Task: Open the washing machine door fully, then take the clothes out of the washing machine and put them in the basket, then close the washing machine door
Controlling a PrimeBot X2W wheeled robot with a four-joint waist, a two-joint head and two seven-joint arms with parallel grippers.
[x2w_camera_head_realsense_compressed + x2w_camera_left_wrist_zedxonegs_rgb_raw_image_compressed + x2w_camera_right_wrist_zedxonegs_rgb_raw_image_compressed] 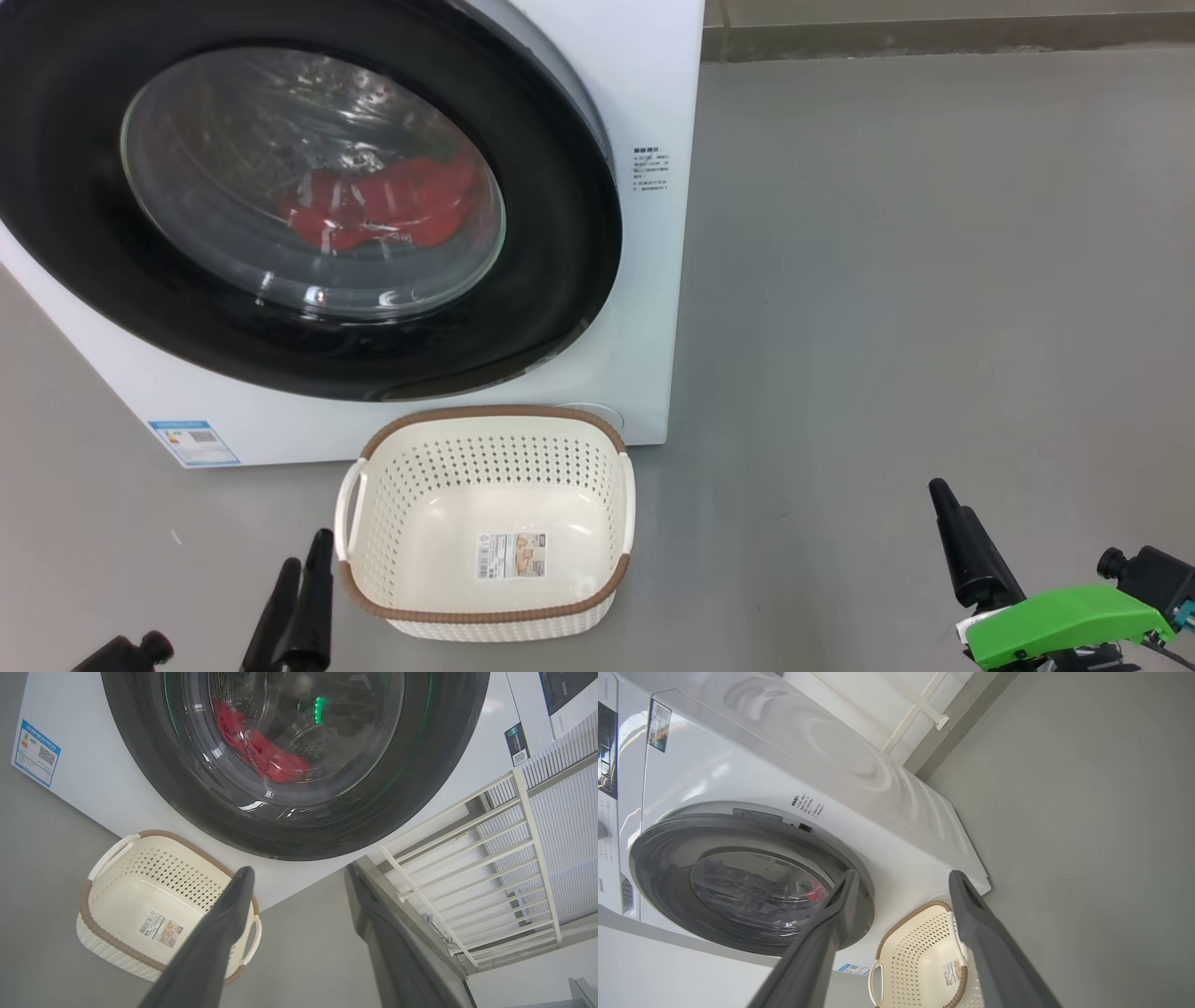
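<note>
The white washing machine (653, 308) fills the upper left of the head view. Its door (560, 233), a wide black rim around a domed glass window, stands slightly ajar from the front. Red clothes (392, 201) show through the glass, low in the drum. An empty cream basket (485, 439) with a brown rim stands on the floor right in front of the machine. My left gripper (308, 551) is open, just left of the basket. My right gripper (903, 875) is open too, well off to the basket's right and holding nothing.
Grey floor (934, 280) stretches to the right of the machine, up to a wall base (934, 37). A blue label (193, 441) sits low on the machine's front. A white barred rack (490, 868) stands beside the machine in the left wrist view.
</note>
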